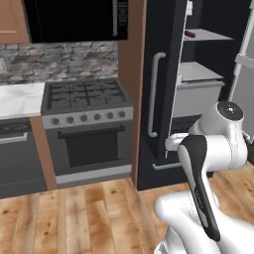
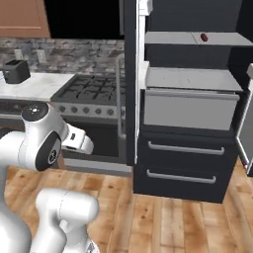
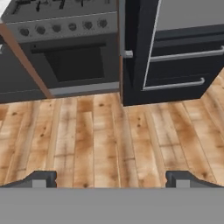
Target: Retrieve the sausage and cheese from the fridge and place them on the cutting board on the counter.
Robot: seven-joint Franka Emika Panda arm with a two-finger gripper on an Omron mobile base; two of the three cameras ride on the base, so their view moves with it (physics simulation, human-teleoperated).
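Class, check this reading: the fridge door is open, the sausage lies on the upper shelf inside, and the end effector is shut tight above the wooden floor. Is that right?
One detail is wrong. In the hand view the end effector is open, fingertips wide apart over the wooden floor. The rest holds: the fridge is open and the sausage lies on its upper shelf.
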